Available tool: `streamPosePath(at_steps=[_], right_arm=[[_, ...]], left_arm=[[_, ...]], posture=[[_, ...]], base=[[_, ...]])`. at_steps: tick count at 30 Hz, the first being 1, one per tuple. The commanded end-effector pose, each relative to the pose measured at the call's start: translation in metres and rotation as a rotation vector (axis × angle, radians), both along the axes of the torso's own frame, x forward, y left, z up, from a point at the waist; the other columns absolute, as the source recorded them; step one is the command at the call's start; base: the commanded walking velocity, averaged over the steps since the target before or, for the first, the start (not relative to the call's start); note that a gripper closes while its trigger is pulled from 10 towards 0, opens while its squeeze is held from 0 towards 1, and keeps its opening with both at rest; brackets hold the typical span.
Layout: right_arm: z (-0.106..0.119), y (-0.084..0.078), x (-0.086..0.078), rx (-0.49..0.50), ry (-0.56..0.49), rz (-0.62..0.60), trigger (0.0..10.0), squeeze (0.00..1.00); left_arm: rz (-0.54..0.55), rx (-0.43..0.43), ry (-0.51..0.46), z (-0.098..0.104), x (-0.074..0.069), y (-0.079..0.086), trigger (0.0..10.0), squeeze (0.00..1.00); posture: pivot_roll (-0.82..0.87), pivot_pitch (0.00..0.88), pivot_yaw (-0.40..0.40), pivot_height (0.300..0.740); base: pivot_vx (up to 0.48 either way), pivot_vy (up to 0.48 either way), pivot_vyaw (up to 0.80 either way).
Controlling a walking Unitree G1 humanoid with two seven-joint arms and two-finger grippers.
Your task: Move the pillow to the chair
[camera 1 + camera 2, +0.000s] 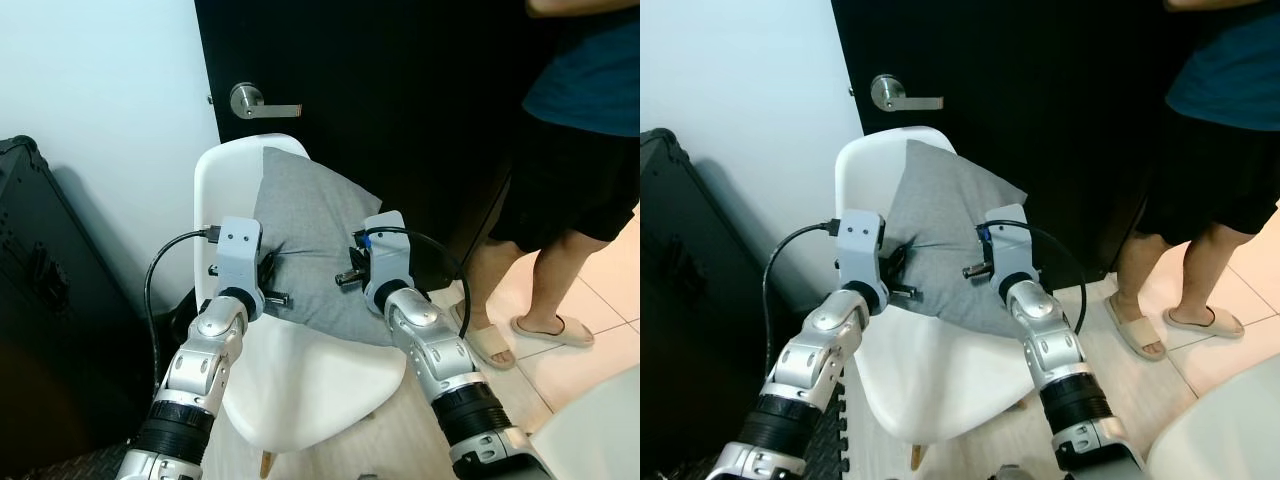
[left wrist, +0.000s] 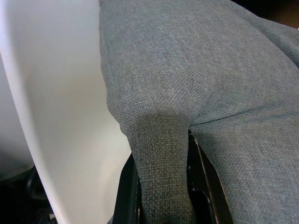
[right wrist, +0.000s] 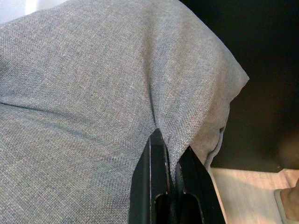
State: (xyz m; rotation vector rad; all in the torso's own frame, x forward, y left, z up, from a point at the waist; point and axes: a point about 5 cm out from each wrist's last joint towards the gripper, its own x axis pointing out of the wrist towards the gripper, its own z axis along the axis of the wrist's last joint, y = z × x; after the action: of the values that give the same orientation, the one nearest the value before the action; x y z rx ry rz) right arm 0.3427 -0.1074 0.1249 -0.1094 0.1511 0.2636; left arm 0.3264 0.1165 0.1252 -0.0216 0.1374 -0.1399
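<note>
Gripping the grey pillow with both claws, we're leaning over the white chair. Nearest to us, our two silver arms are reaching forward over the front of the seat, the left one with a black cable looping off its wrist. Our left gripper is clamped on a bunched fold of the pillow's fabric near its left lower edge; in the left wrist view the cloth is getting squeezed between the black fingers, right next to the white inner wall of the chair. Our right gripper is pinching the pillow too, fingers nearly together with a ridge of grey fabric caught between them, over by the pillow's right side.

The pillow itself is held up in the air over the chair, tilted up, with its lower part above the seat and its top corner in front of the backrest. Its right corner is hanging a bit past the chair's edge.

Left of the chair we're seeing a black case standing against the pale wall. Behind the chair a dark door is standing, its silver lever handle just above the backrest. Off to the right a person in dark shorts and a teal top is standing on the light floor, wearing beige slides, close to the chair's right side.
</note>
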Motion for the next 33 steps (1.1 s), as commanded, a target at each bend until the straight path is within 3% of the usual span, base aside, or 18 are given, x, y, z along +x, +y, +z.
streamPosePath(at_steps=[1, 8, 13, 23, 33], right_arm=[[-0.0019, -0.0291, 0.0011, -0.040, 0.003, -0.111, 10.0, 0.00], [-0.0015, -0.0283, -0.0001, -0.015, -0.003, -0.107, 10.0, 0.00], [-0.0025, -0.0301, 0.0010, -0.060, 0.008, -0.115, 10.0, 0.00], [-0.0006, -0.0275, -0.0003, -0.028, -0.008, -0.092, 10.0, 0.00], [-0.0017, -0.0276, 0.0020, -0.063, -0.001, -0.098, 10.0, 0.00]], left_arm=[[0.154, 0.049, -0.048, 0.0054, 0.0014, 0.0358, 10.0, 0.00], [0.154, 0.049, -0.047, 0.0052, 0.0014, 0.0361, 10.0, 0.00], [0.154, 0.051, -0.049, 0.0053, 0.0013, 0.0361, 10.0, 0.00], [0.156, 0.053, -0.051, 0.0052, 0.0010, 0.0359, 10.0, 0.00], [0.158, 0.053, -0.047, 0.0033, 0.0004, 0.0361, 10.0, 0.00]], posture=[[0.03, 0.053, 0.006, 0.650], [0.03, 0.054, 0.006, 0.640], [0.03, 0.055, 0.005, 0.625], [0.03, 0.055, 0.004, 0.615], [0.02, 0.058, 0.002, 0.610]], base=[[0.000, 0.000, 0.00], [0.000, 0.000, 0.00], [0.000, 0.000, 0.00], [0.000, 0.000, 0.00], [0.000, 0.000, 0.00]])
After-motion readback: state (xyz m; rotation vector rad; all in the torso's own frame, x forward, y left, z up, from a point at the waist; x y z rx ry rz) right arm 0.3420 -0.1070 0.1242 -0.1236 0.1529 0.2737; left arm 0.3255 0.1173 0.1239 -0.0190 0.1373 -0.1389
